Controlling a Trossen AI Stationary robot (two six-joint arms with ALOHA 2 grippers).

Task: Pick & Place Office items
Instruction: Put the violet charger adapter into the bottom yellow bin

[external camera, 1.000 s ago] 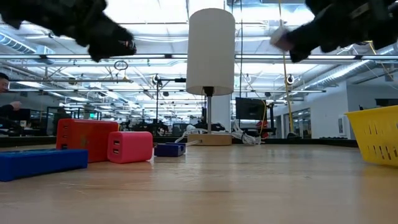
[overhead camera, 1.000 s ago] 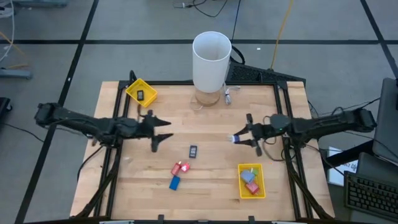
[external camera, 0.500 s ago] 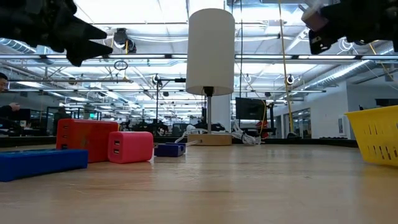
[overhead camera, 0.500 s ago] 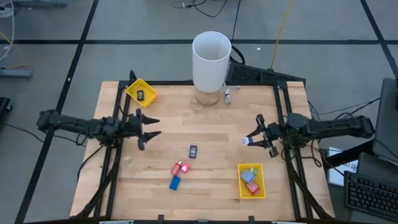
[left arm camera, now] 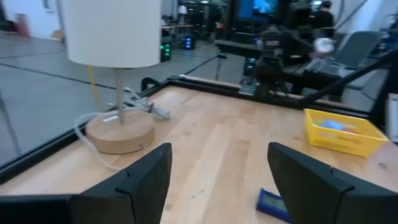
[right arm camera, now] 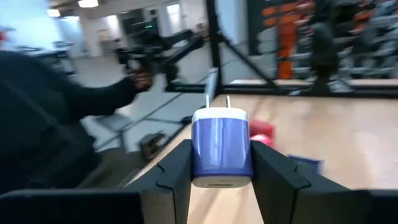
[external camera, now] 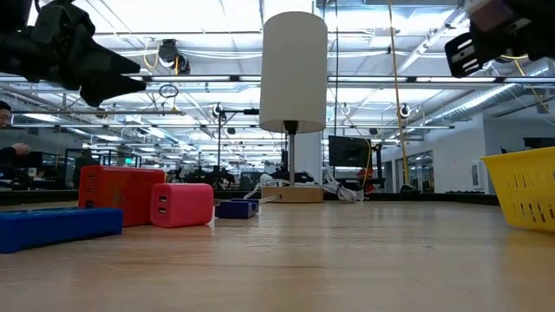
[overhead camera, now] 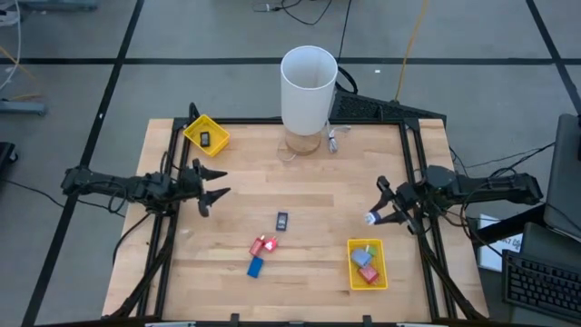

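Table (overhead camera: 318, 182) of pale wood spreads under me, with a tall white cylinder (overhead camera: 309, 88) at its far edge. Yellow tray (overhead camera: 368, 263) near my right side holds several small pieces. My right gripper (overhead camera: 379, 214) hangs high over the table behind that tray, clenched on a blue-and-white charger (right arm camera: 221, 147). My left gripper (overhead camera: 213, 184) hovers released at the left side, well apart from the red (overhead camera: 263, 244), blue (overhead camera: 255, 266) and dark (overhead camera: 282, 220) pieces lying mid-table

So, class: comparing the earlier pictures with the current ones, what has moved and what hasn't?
The right gripper, shut on the light blue charger, carried it toward the yellow tray at the near right. The open left gripper drew back leftward. Items on the table stayed put.
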